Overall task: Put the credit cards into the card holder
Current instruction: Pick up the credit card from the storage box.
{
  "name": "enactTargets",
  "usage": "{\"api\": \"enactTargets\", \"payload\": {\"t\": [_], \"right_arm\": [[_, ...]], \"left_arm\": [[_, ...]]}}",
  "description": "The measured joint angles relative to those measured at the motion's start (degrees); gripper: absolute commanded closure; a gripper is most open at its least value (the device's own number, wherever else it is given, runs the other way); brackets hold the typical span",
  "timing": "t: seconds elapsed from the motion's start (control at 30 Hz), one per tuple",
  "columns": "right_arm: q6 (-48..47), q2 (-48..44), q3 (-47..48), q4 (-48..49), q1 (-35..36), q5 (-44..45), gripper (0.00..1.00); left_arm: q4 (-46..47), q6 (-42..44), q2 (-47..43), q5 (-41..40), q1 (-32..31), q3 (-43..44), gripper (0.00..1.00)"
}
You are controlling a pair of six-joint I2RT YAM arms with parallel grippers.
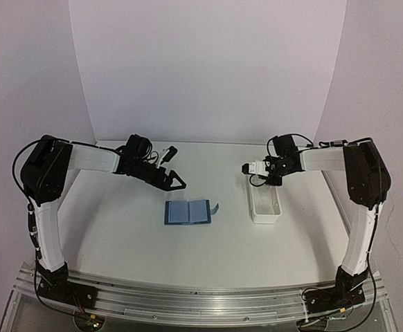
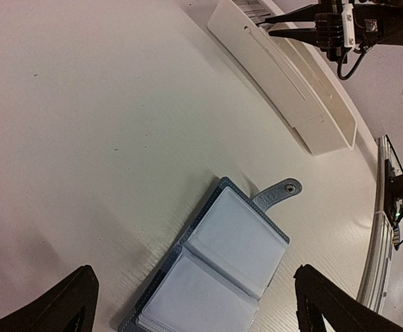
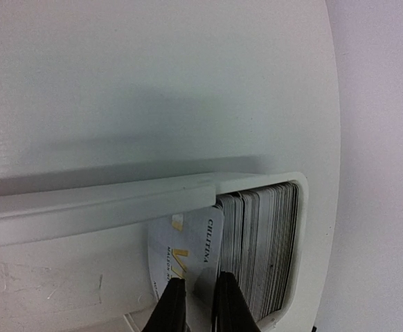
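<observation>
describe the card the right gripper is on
On the right, find the long white tray; a stack of cards stands on edge at its far end. The one you want is the pale card with gold markings, leaning off the stack's face between the fingertips of the right gripper.

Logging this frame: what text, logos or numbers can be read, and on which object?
"CRLITENA" (some letters uncertain): on the pale credit card in the white tray, beside a gold mark.
A smaller line on that card: too blurred to read.
The stacked cards and the card holder show no readable text.
</observation>
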Motion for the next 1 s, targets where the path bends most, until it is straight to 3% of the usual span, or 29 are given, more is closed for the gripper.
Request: {"api": "enactTargets", "payload": {"t": [0.07,1.0], "right_arm": [[0.0,0.0,0.0,0.0,0.0,0.1,1.00],[3.0,0.0,8.0,-13.2,0.1,-0.7,1.00]], "left_arm": [[0.0,0.0,0.0,0.0,0.0,0.0,0.02],[0.0,0.0,0.1,0.1,0.6,0.0,0.02]]}}
